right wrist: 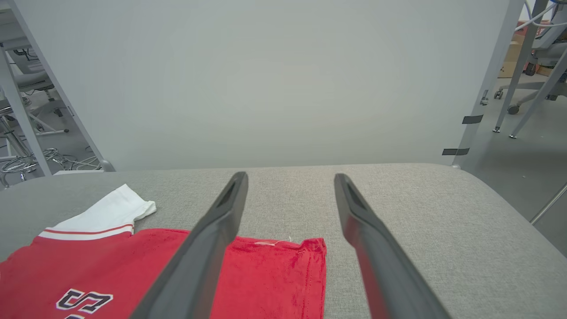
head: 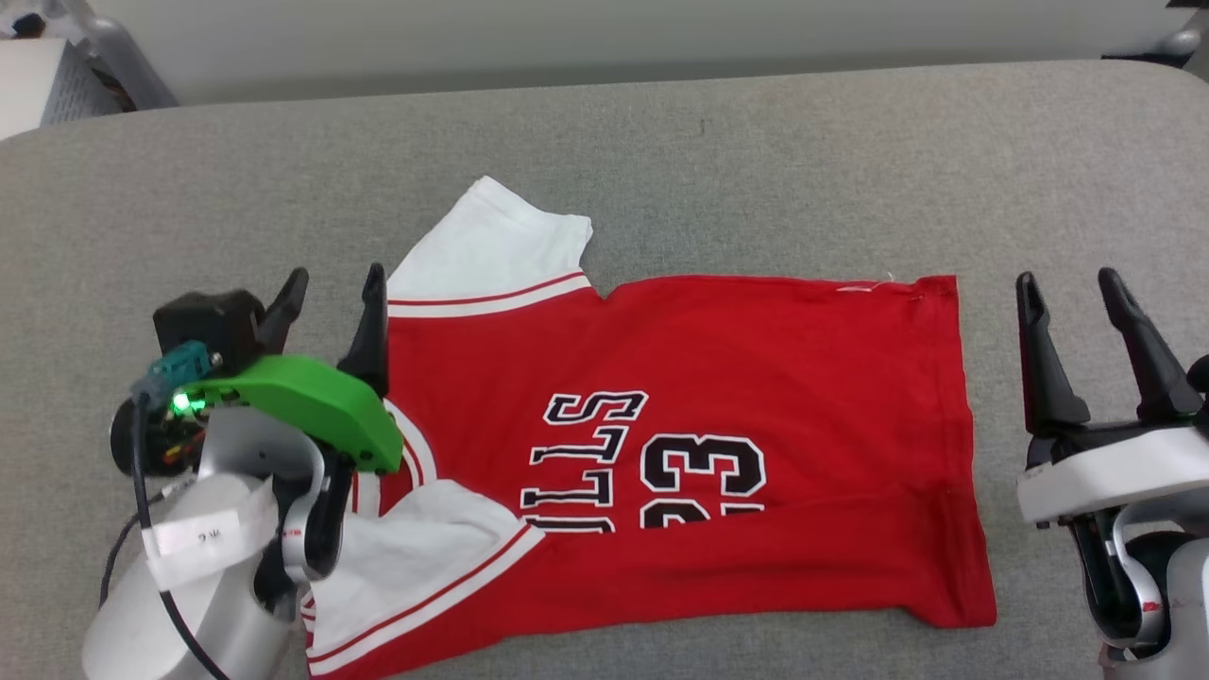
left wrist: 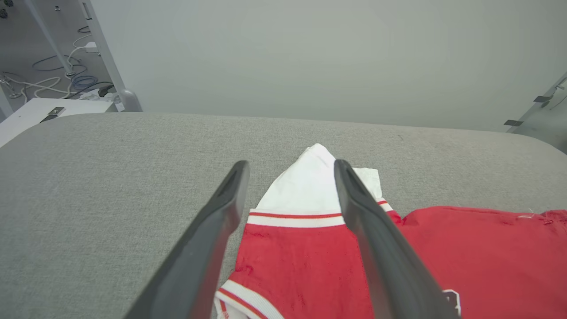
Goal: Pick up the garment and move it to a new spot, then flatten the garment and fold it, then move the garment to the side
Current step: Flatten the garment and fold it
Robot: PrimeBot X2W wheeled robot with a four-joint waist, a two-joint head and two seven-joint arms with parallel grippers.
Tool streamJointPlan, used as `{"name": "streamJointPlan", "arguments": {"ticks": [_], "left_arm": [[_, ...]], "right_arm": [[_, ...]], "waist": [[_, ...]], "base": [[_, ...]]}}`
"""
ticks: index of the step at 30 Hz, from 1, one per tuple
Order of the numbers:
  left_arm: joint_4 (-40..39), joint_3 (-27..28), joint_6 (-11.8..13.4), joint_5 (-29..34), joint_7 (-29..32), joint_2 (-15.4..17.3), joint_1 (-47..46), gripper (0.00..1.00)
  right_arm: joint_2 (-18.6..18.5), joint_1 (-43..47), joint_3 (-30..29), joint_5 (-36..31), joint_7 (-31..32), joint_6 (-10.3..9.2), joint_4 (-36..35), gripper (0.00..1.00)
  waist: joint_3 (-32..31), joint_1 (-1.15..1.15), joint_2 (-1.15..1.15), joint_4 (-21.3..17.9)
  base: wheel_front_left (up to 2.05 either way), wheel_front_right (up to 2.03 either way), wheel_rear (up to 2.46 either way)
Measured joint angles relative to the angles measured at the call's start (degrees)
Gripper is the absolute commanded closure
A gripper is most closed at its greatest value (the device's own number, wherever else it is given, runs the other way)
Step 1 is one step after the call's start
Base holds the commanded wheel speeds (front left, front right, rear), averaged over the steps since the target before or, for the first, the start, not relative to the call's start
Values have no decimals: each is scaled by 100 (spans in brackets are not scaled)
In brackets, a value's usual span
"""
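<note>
Red jersey cloth with white sleeves, the garment (head: 680, 453) lies spread out in the middle of the grey padded bench (head: 756, 161). Its printed side faces up, its collar end is toward the robot's left and its hem toward the right. The black-and-white letters and the numerals are cut off along a straight fold near the garment's near edge. One white sleeve with red-and-white trim points away from the robot; the other lies at the near left corner.

The left gripper (head: 336, 274) stands at the collar end with its jaws spread wide and nothing between them. In the head view, the finger nearer the garment overlaps the shoulder edge and the other is over bare bench. The left wrist view shows the left gripper (left wrist: 291, 164) framing the far sleeve and red shoulder of the garment (left wrist: 301, 252). I cannot tell whether the fingers touch the cloth.

The right gripper (head: 1065, 279) is just beside the hem, clear of it, over bare bench. It too is spread wide and holds nothing. In its own wrist view the right gripper (right wrist: 290, 176) has the garment (right wrist: 110, 261) to its left, with one finger crossing in front of the red cloth and the hem corner showing between the fingers.
</note>
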Motion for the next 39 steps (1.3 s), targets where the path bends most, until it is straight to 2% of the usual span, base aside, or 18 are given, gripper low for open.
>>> {"name": "streamJointPlan", "arguments": {"ticks": [7,10,13,17,22,27,32,34,35,36,39], "left_arm": [[722,-32,-487,60,62,7,-1179,0],[1083,-86,-781,-19,405,60,-1685,0],[1492,-183,-1117,-191,993,147,-2227,0],[2006,-313,-1402,-385,1759,219,-2802,0],[2573,-535,-1522,-435,2728,381,-3370,0],[2992,-675,-1523,-386,3286,550,-3713,0],[3220,-736,-1530,-519,4194,605,-4063,0],[3242,-737,-1515,-579,4466,600,-4155,59],[3244,-742,-1503,-608,4557,598,-4179,71],[3228,-754,-1500,-609,4607,598,-4200,100],[3218,-762,-1448,-621,4638,560,-4203,100]], "right_arm": [[5,-362,146,11,-309,0,-2,0],[23,-471,194,30,-391,0,94,0],[21,-565,268,58,-487,0,234,0],[31,-691,360,135,-601,0,394,0],[45,-803,474,215,-693,0,593,0],[43,-896,548,276,-787,0,738,0],[20,-917,571,377,-809,0,838,0],[-15,-947,571,414,-808,0,877,0],[-46,-976,576,476,-786,0,899,0],[-89,-1000,582,532,-778,0,911,0],[-231,-1060,634,695,-619,0,971,0]], "waist": [[612,0,0,-225],[850,0,0,-353],[1074,0,0,-506],[1303,0,0,-705],[1560,1,0,-949],[1773,1,0,-1148],[1922,0,0,-1272],[1959,0,0,-1288],[1974,0,0,-1289],[1985,0,0,-1287],[1994,0,0,-1261]], "base": [[0,0,0],[0,0,0],[0,0,0],[0,0,0],[0,0,0],[0,0,0],[0,0,0],[0,0,0],[0,0,0],[0,0,0],[0,0,0]]}}
